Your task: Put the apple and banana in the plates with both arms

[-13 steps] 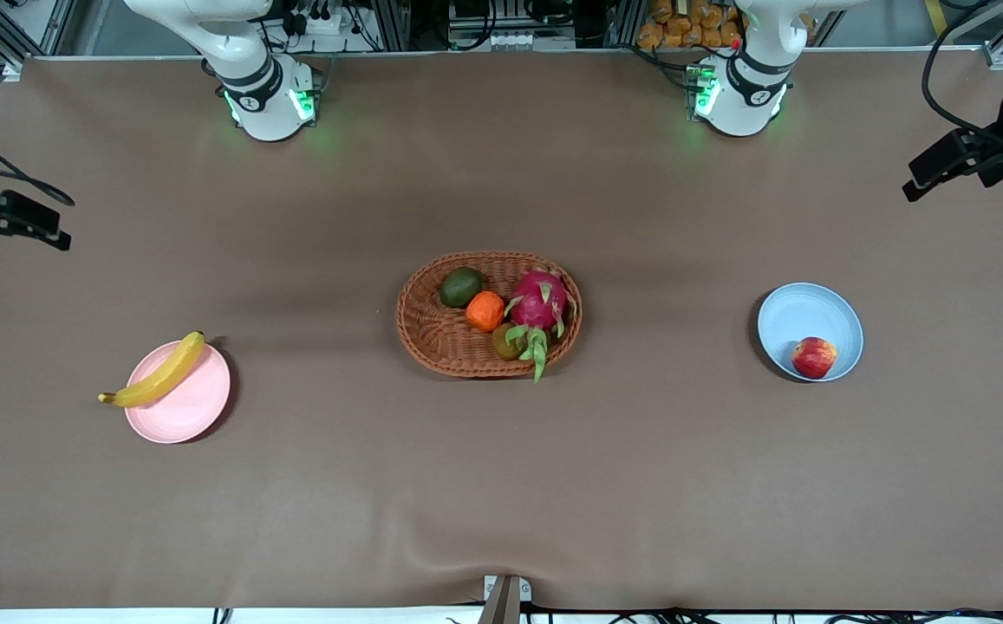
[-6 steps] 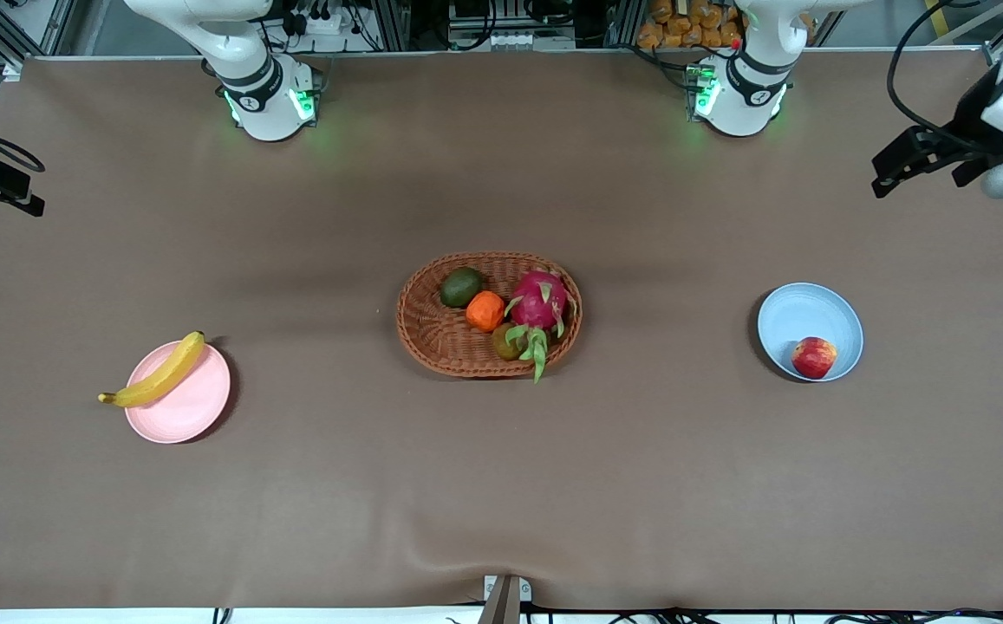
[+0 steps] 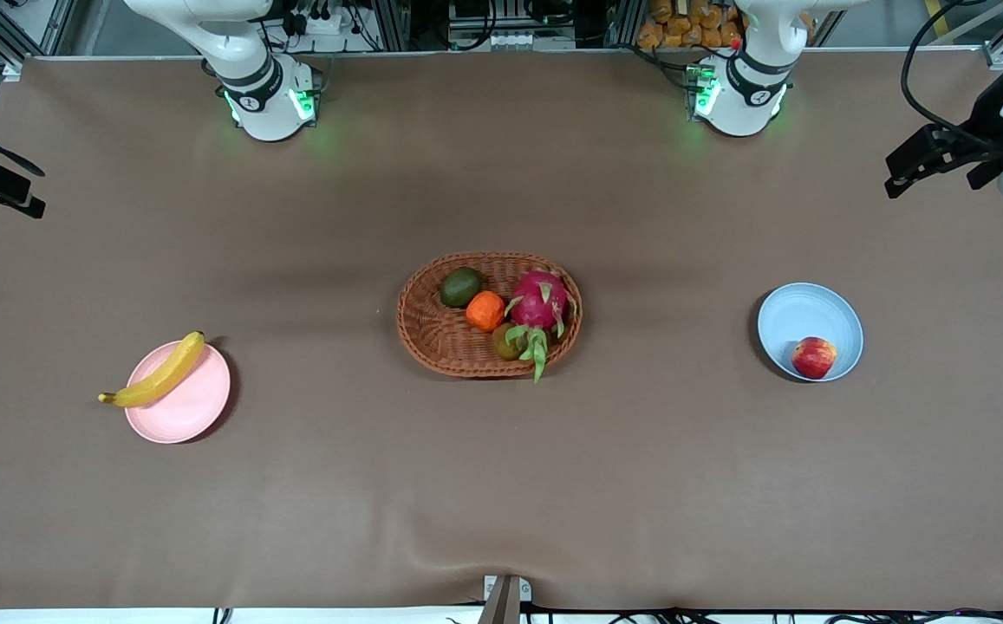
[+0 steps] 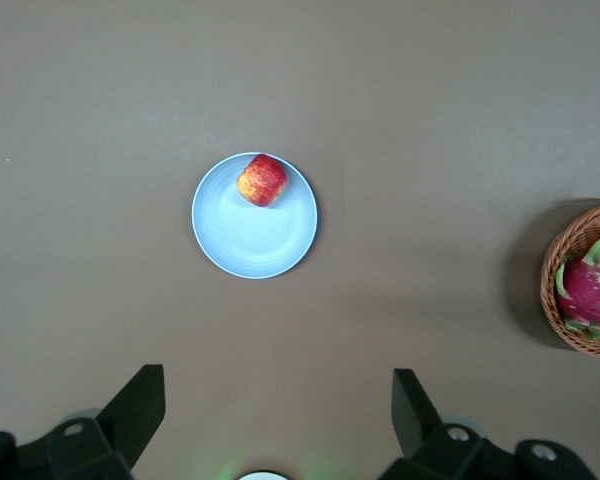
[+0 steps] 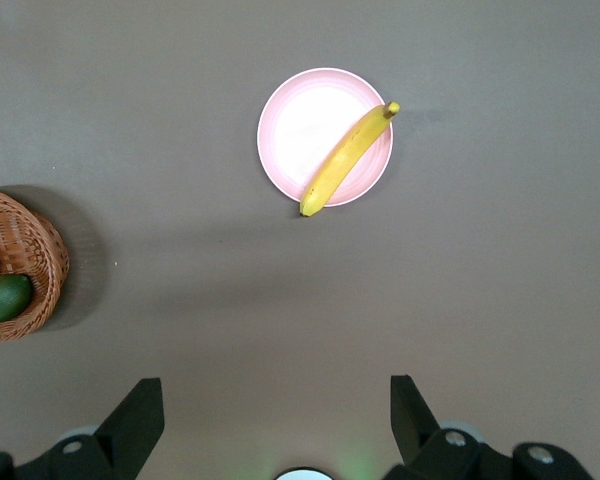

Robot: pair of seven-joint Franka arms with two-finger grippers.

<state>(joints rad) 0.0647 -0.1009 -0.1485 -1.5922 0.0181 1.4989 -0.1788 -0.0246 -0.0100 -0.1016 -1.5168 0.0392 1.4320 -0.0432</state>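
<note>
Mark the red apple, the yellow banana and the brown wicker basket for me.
small round red apple (image 3: 814,357): front view, middle of the fruit.
long curved yellow banana (image 3: 160,373): front view, middle of its length.
oval brown wicker basket (image 3: 430,334): front view, bare woven floor.

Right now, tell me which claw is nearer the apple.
Left. The left claw hangs open above the table's left-arm end, by the apple; the right claw, also open, hangs at the right-arm end.

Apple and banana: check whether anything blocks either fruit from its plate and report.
Nothing visible does. The apple already lies in the blue plate, and the banana lies across the pink plate, its stem end overhanging the rim. Both tools, left and right, are open and high above the table.
</note>
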